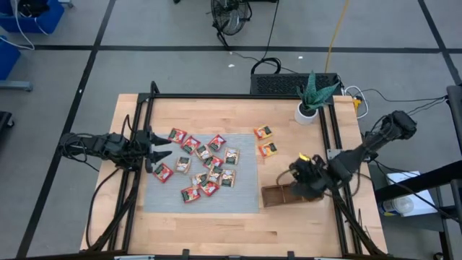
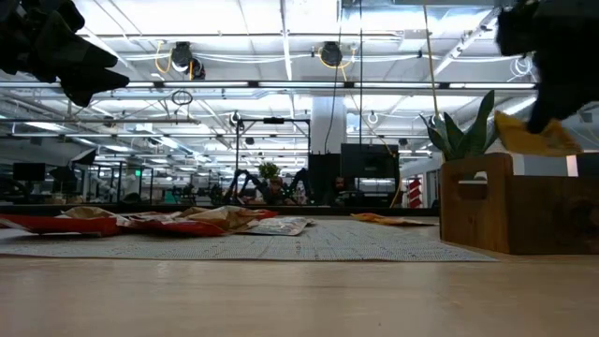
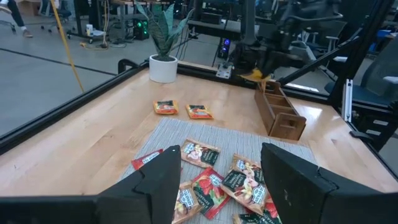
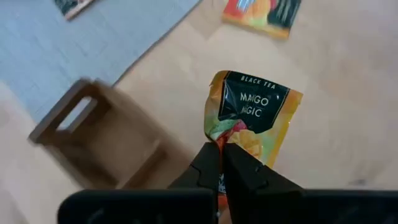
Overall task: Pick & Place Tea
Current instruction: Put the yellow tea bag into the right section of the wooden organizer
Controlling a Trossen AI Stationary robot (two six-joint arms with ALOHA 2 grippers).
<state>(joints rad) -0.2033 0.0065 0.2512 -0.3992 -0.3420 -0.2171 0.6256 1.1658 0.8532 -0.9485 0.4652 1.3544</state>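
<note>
Both arms are dark, jointed assemblies with black cables along their links. The left gripper [image 1: 160, 154] has two broad, black, wedge-shaped fingers [image 3: 159, 184]. The right gripper [image 4: 222, 163] has matte black fingers with flat inner faces and rounded tips.
</note>
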